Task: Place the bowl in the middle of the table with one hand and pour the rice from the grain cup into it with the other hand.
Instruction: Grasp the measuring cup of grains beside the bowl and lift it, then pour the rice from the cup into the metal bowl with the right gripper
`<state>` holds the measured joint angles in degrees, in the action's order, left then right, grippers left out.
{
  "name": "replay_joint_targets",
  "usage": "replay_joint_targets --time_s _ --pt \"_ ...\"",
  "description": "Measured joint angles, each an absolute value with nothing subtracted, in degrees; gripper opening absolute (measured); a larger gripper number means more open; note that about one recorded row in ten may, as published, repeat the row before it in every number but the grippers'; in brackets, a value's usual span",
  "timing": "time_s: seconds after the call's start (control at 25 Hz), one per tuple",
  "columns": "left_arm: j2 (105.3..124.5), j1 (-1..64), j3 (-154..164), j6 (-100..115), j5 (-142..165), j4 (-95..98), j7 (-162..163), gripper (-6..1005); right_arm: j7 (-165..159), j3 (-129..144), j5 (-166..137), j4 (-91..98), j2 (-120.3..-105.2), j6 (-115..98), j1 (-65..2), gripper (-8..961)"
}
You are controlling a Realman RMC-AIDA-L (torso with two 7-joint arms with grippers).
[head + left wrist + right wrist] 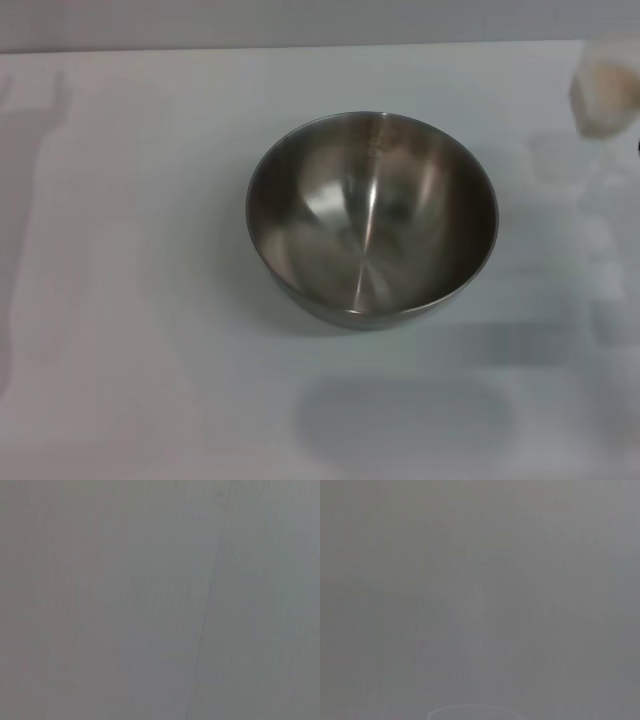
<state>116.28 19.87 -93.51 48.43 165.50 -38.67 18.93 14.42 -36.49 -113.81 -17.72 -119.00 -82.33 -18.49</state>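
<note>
Head view: bowl (pixel 371 218) mid-table (pixel 130 300), empty.

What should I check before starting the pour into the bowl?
1. Bowl placed mid-table, upright: ok, it sits near the centre of the table.
2. Bowl empty and ready: ok, no grains inside it.
3. Grain cup located: ok, at the far right edge of the head view, well clear of the bowl.
4. Rice in the cup: ok, a pale beige mass shows through its wall.
5. Right pincer grip on the cup: cannot tell, no pincer shows in any view; the right wrist view shows only a faint curved rim.
6. Left pincer clear of the bowl: ok in the head view, nothing touches the bowl; its own position is not visible.
</note>
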Motion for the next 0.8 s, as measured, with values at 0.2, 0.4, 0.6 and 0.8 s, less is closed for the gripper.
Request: replay_joint_targets --time_s 0.2,0.4,0.6,0.8 --pt "116.28 20.2 -93.4 48.5 165.5 -38.8 19.6 725 23.5 -34.0 -118.4 -14.1 -119.01 -87.3 -24.0 -2" --pt "116.41 20.4 -93.4 48.5 165.5 -39.5 19.6 725 46.3 -33.0 -127.5 -15.0 -119.45 -87.2 -25.1 -2" --pt "116.76 20.3 -93.4 48.5 165.5 -40.3 19.6 725 66.9 -31.5 -132.4 -15.8 -119.53 -86.8 -24.9 -2" --pt "116.94 19.9 -93.6 48.5 165.5 -41.0 19.6 725 81.6 -28.3 -133.7 -14.7 -119.29 -86.3 -25.6 -2"
